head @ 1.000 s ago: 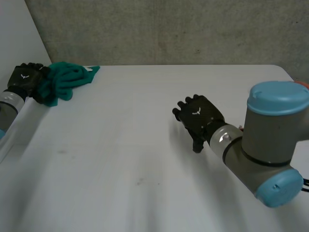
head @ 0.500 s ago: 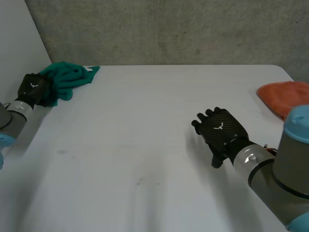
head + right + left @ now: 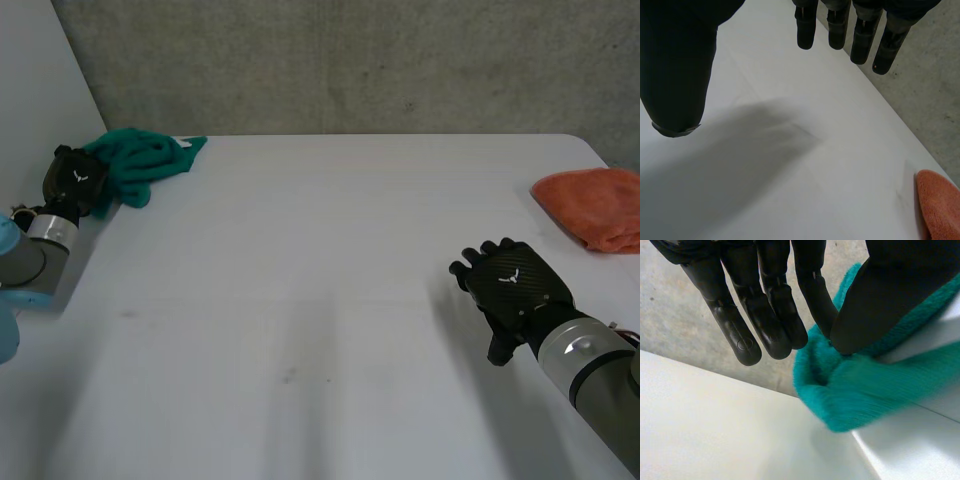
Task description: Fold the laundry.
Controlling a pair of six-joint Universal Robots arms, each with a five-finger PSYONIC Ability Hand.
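A crumpled teal cloth point(image 3: 145, 160) lies at the table's far left corner. My left hand point(image 3: 75, 178) is at its left end. In the left wrist view the left hand point(image 3: 765, 315) pinches a fold of the teal cloth point(image 3: 855, 385) between thumb and fingers. My right hand point(image 3: 515, 290) hovers over bare table at the front right, away from any cloth. The right wrist view shows the right hand point(image 3: 675, 65) with straight, spread fingers and nothing in it.
An orange cloth point(image 3: 595, 205) lies bunched at the table's right edge, beyond the fingertips of my right hand; its corner, the orange cloth point(image 3: 940, 205), is in the right wrist view. The white table point(image 3: 300, 300) ends at a grey wall behind.
My left hand has closed its thumb and fingers on the teal cloth's left end. My right hand has drawn back from the table's middle toward the front right.
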